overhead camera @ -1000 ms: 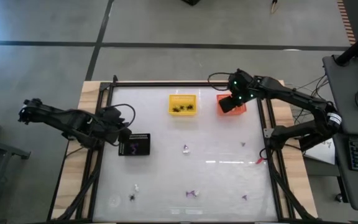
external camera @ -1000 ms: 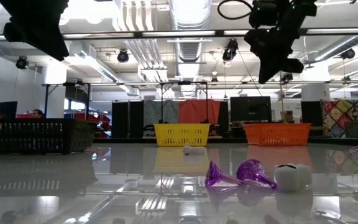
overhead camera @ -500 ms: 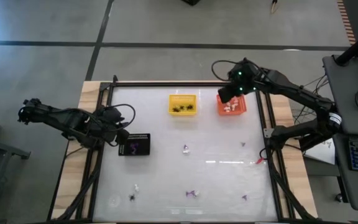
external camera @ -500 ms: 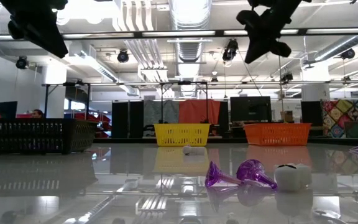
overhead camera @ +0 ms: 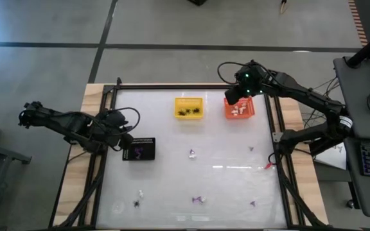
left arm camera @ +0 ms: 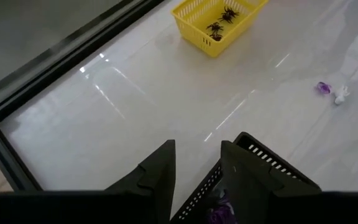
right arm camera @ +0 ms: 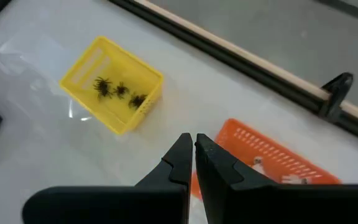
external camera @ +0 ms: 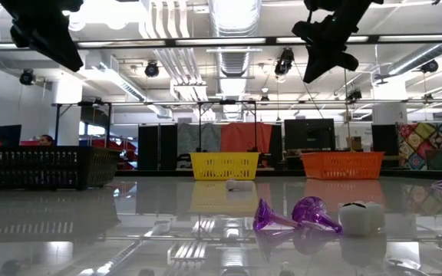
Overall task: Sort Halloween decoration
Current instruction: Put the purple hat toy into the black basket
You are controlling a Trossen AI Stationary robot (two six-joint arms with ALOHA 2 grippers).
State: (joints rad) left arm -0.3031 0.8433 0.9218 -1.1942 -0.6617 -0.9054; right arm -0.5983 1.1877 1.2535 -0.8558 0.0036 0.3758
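Small trinkets lie scattered on the white table: a white-and-purple pair (overhead camera: 191, 153), purple ones (overhead camera: 199, 199) (overhead camera: 252, 204) (overhead camera: 251, 149), a white one (overhead camera: 140, 193) and a black one (overhead camera: 136, 203). Black spiders lie in the yellow basket (overhead camera: 189, 107), white pieces in the orange basket (overhead camera: 239, 108), purple pieces in the black tray (overhead camera: 139, 149). My right gripper (right arm camera: 194, 155) is shut and empty, high above the orange basket's far left corner (overhead camera: 235, 95). My left gripper (left arm camera: 197, 171) is open and empty, hovering over the black tray's left edge (overhead camera: 122, 140).
A black frame (overhead camera: 191, 84) runs around the table top, with rails along both sides. The three containers stand in the far half. In the low view, purple cones (external camera: 294, 215) and a white piece (external camera: 361, 217) lie close to the near edge.
My right gripper has risen from just over the orange basket and moved a little toward the far edge, so the basket and the white pieces in it now show uncovered. My left arm has kept still.
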